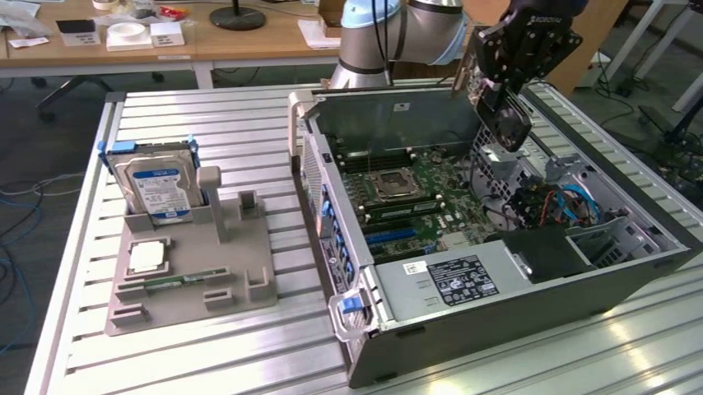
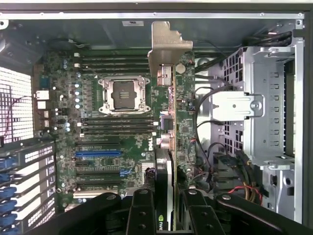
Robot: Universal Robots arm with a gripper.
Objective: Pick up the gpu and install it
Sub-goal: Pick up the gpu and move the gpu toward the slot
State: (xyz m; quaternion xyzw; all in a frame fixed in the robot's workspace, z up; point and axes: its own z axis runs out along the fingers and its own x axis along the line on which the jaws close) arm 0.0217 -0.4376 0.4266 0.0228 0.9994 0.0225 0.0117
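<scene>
Slatted metal table (image 1: pixel 197 362) before cluttered wooden desks (image 1: pixel 253 41), blue cables (image 1: pixel 11 271) on dark floor (image 1: pixel 44 140)

From my station I saw the claw (image 1: pixel 496 92) clamped on the gpu (image 1: pixel 509 125), which hung on edge above the open computer case (image 1: pixel 495 313), over the case's far corner toward the exterior view's right. Inside, the motherboard (image 1: pixel 423 206) lay exposed, with its processor socket (image 1: pixel 393 185) near the middle. The case sat on the slatted metal table (image 1: pixel 197 123). Toward the exterior view's left, a grey holder (image 1: pixel 236 280) carried an upright hard drive (image 1: pixel 154 188), a processor chip (image 1: pixel 148 257) and a memory stick (image 1: pixel 181 281).
</scene>
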